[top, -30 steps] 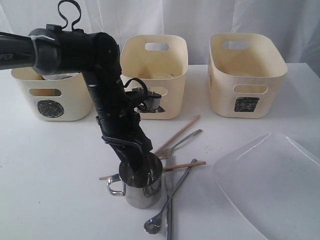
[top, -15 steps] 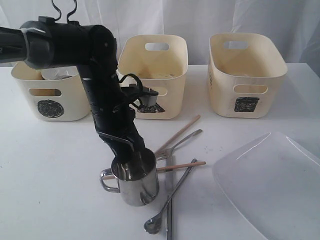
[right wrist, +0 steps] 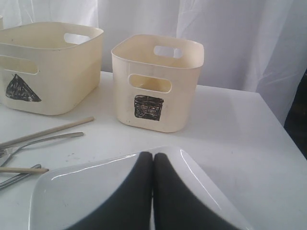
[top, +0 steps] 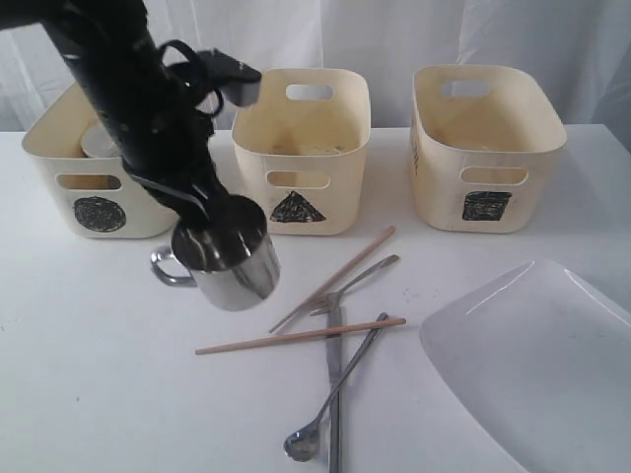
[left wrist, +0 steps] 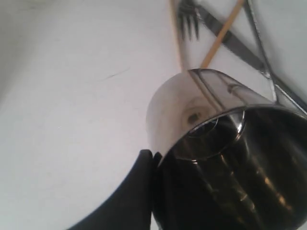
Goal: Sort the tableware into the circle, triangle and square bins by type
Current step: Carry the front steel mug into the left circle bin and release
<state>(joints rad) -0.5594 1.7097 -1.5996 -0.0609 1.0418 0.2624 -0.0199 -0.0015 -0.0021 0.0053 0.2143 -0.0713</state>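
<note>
My left gripper [top: 209, 215] is shut on the rim of a steel mug [top: 233, 268] and holds it tilted in the air in front of the circle bin [top: 99, 212]. In the left wrist view one finger [left wrist: 140, 187] lies outside the mug's wall [left wrist: 192, 110]; the other is hidden inside. Two chopsticks [top: 301, 337], a fork [top: 363, 279], a knife [top: 333, 384] and a long spoon [top: 347, 374] lie crossed on the table. The white plate [top: 542, 365] sits at the front right. My right gripper [right wrist: 153, 156] is shut and empty above that plate [right wrist: 72, 191].
The triangle bin [top: 301, 148] stands at the back centre and the square bin [top: 488, 148] at the back right. A pale round item [top: 99, 143] rests inside the circle bin. The black left arm [top: 128, 89] crosses in front of that bin.
The left gripper closed on the mug's rim, lifted it off the table and carried it up and to the left, away from the cutlery. The right gripper stayed still.
</note>
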